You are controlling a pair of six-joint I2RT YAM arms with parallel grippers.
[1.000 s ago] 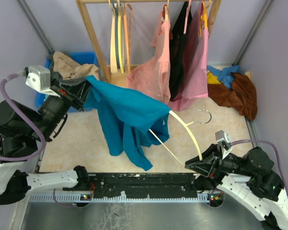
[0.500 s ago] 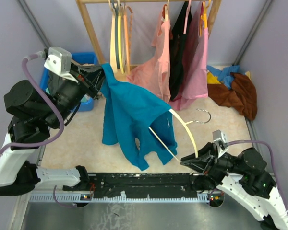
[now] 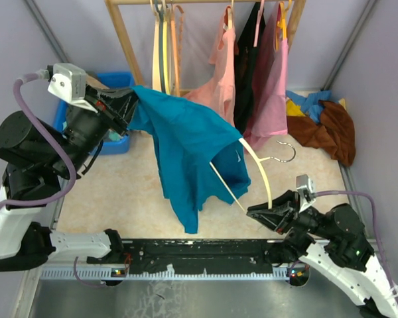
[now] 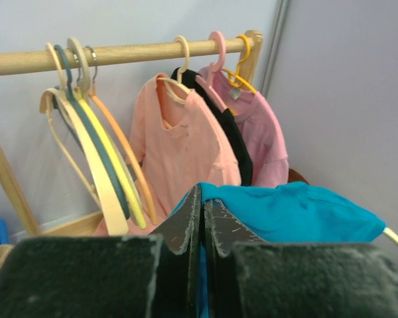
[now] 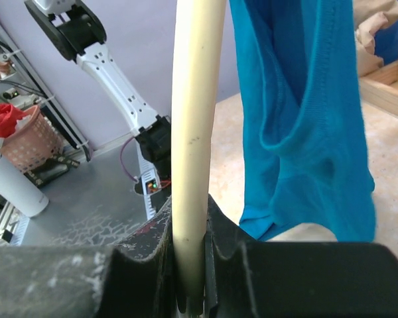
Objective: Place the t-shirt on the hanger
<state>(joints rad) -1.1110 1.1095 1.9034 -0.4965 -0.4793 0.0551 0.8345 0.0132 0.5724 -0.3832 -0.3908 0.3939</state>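
Observation:
The teal-blue t-shirt (image 3: 192, 146) hangs in the air, draped over one arm of the pale cream hanger (image 3: 260, 173). My left gripper (image 3: 128, 101) is shut on the shirt's upper left edge and holds it up near the rack. In the left wrist view the jaws (image 4: 203, 202) pinch teal cloth (image 4: 298, 212). My right gripper (image 3: 257, 212) is shut on the hanger's lower end, and the hanger's metal hook (image 3: 286, 152) points right. In the right wrist view the cream bar (image 5: 196, 99) rises from between the fingers (image 5: 189, 222), with the shirt (image 5: 305, 119) hanging to its right.
A wooden rack (image 3: 127, 46) at the back carries several bare hangers (image 3: 163, 53), pink shirts (image 3: 212, 99) and a black garment (image 3: 247, 66). A blue bin (image 3: 116, 142) with tan cloth stands at the left. A heap of brown, yellow and blue clothes (image 3: 325, 122) lies at the right.
My left gripper rose from the lower left toward the rack with the shirt, then drew back a little left. The right gripper shifted toward the rack and slightly left, moving the hanger; more of the shirt now covers it.

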